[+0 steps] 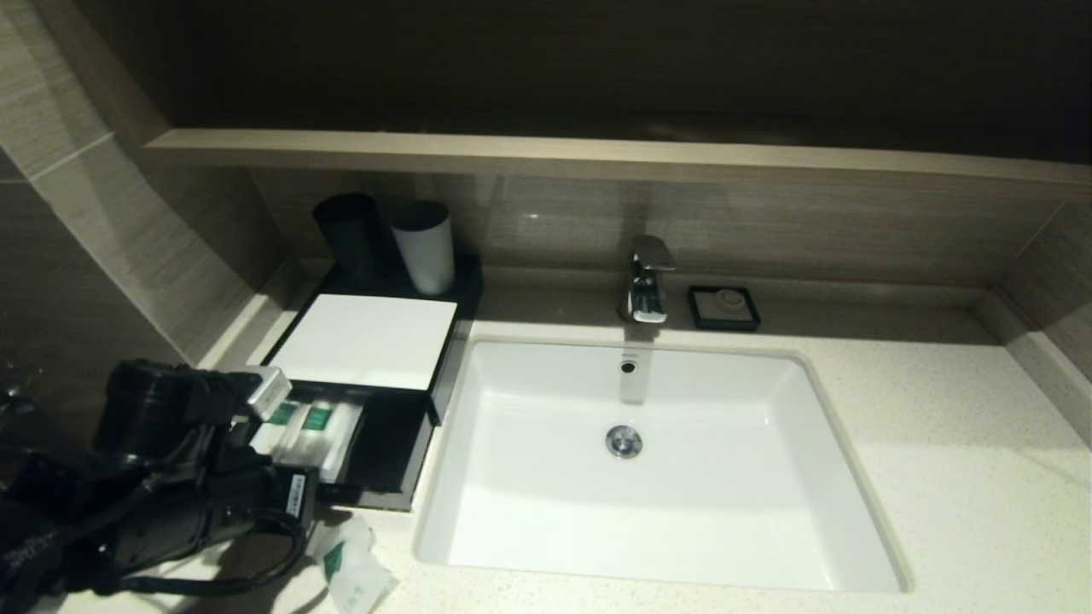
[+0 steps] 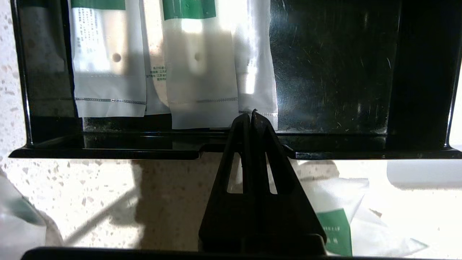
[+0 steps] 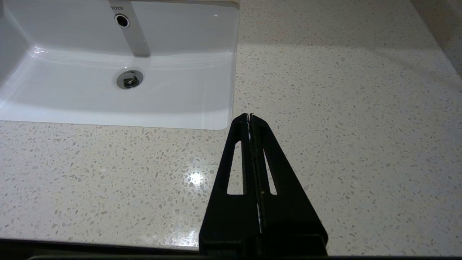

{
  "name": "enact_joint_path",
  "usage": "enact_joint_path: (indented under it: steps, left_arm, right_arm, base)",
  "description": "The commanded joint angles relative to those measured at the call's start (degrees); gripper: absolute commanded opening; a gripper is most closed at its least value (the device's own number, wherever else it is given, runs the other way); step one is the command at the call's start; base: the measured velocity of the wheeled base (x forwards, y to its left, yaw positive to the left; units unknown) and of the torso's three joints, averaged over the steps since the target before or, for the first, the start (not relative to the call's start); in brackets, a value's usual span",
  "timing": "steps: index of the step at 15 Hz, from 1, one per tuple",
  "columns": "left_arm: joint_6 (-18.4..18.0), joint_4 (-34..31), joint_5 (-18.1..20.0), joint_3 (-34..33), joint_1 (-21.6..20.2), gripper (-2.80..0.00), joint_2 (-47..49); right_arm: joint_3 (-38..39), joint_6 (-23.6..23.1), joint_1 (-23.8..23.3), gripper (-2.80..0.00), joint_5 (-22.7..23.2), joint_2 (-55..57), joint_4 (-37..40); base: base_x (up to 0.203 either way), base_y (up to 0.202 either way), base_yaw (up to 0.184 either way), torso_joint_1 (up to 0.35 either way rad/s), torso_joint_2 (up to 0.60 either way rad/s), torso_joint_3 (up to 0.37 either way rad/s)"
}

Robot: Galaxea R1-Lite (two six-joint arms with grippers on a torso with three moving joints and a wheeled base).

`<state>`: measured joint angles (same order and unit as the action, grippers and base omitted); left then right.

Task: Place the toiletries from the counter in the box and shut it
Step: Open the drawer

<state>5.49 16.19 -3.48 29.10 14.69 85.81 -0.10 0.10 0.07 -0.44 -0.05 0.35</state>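
Note:
A black box (image 1: 388, 443) stands left of the sink, with a white top (image 1: 367, 341) and its drawer pulled out toward me. Several white sachets with green labels (image 1: 311, 425) lie in the drawer; they also show in the left wrist view (image 2: 198, 72). Two more white sachets with green labels lie on the counter in front of the box and show in the left wrist view (image 2: 335, 224). My left gripper (image 2: 251, 115) is shut and empty, its tips at the drawer's front lip (image 2: 108, 153). My right gripper (image 3: 249, 115) is shut and empty over bare counter, right of the sink.
A black cup (image 1: 348, 230) and a white cup (image 1: 424, 246) stand behind the box. The white sink (image 1: 768, 477) fills the middle, with a chrome faucet (image 1: 648, 277) and a black soap dish (image 1: 723, 307) behind it. A tiled wall (image 1: 102, 205) rises on the left.

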Motion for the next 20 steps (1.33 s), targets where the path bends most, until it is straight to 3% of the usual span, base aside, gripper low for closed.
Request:
enact_joint_path:
  steps: [1,20]
  left_arm:
    - [0.05,-0.55,-0.04,-0.01,0.16,-2.80,-0.91]
    - [-0.71,-7.82,0.04,-0.41,0.58,-2.80,-6.97]
  right_arm:
    - [0.01,-0.01,0.01,-2.80,0.00,0.05,0.00]
    - [0.01,-0.01,0.09,-2.80,0.00,0.05,0.00]
  base:
    - [0.000,0.000,0.000,0.000,0.00,0.000]
    - [0.000,0.000,0.000,0.000,0.00,0.000]
